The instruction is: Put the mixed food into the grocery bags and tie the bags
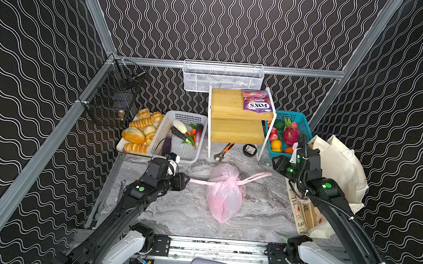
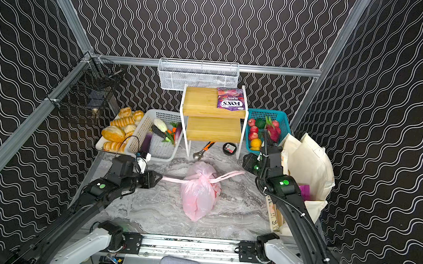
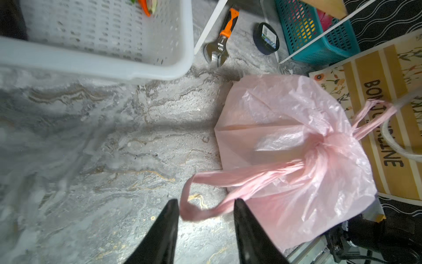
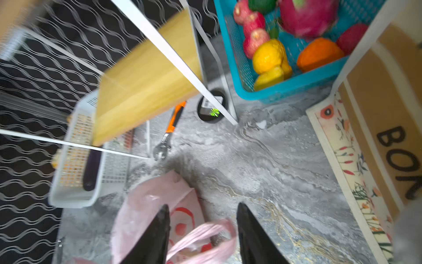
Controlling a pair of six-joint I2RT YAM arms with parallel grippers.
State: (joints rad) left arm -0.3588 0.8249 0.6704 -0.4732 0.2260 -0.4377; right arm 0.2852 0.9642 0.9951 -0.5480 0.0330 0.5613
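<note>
The pink plastic bag (image 1: 224,194) (image 2: 198,195) lies knotted shut mid-table, its contents hidden. Its two handles stretch out left and right. My left gripper (image 1: 188,180) (image 3: 206,201) is open, with the left handle loop (image 3: 198,213) hanging slack between its fingers. At the bag's far right, my right gripper (image 1: 274,164) (image 4: 203,205) is open too, the other handle loop (image 4: 205,235) loose between its fingers. The cream canvas tote (image 1: 340,172) (image 4: 374,128) stands at the right edge, something purple (image 2: 304,191) showing inside. A purple FOX'S packet (image 1: 258,101) lies on the shelf top.
A wooden two-level shelf (image 1: 237,114) stands at the back, with a wrench (image 1: 223,152) and a black round tin (image 1: 249,149) under it. To its left are a white basket (image 1: 179,135) of vegetables and a bread tray (image 1: 139,132). A teal fruit basket (image 1: 286,135) sits to its right.
</note>
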